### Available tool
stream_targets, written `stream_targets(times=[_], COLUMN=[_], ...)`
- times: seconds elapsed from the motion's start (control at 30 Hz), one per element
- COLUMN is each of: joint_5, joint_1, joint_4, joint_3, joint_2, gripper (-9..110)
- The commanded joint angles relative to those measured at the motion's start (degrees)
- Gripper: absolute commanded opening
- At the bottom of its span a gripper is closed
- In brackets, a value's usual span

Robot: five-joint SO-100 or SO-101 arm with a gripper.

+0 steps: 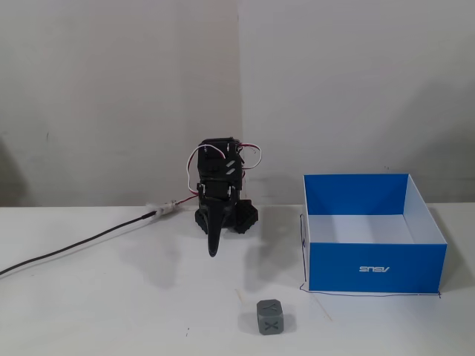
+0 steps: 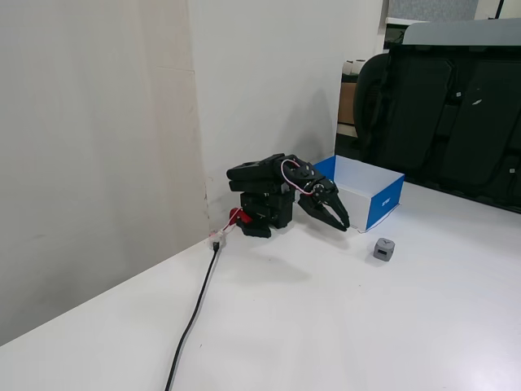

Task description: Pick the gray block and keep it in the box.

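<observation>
The gray block [image 1: 272, 317] sits on the white table [image 1: 111, 311], in the open, apart from everything else. In the front-facing fixed view it lies below and to the right of the gripper [image 1: 214, 251], toward the camera, with bare tabletop between them. In the side-on fixed view the block [image 2: 384, 248] lies to the right of the gripper [image 2: 343, 224] and slightly lower in frame, near but not touching. An engraved X shows on its facing sides.

The box [image 1: 375, 268] stands to the right of the arm in the front-facing view, open top up, white interior exposed. The block rests outside it, just off its front left corner.

The gripper points forward and partly down from the folded arm, its tips hanging close above the table. It holds nothing and touches nothing visible. In the front-facing view the fingers read as a single narrow dark point; in the side-on view the jaws appear closed together or nearly so, with no clear gap.

A black cable [image 2: 195, 314] runs across the table to the arm's base.
</observation>
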Motion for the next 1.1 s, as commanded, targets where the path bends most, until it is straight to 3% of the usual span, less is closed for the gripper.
stream_targets(times=[0.0,0.97,1.03,1.07], joint_5=[-0.35,-0.35,-0.35,-0.35], joint_1=[0.53,-0.18,-0.53,-1.23], joint_4=[0.44,0.44,0.44,0.44], joint_3=[-0.62,-0.53,-0.53,-0.53], joint_2=[9.23,9.23,9.23,9.23], gripper=[0,0,6,0])
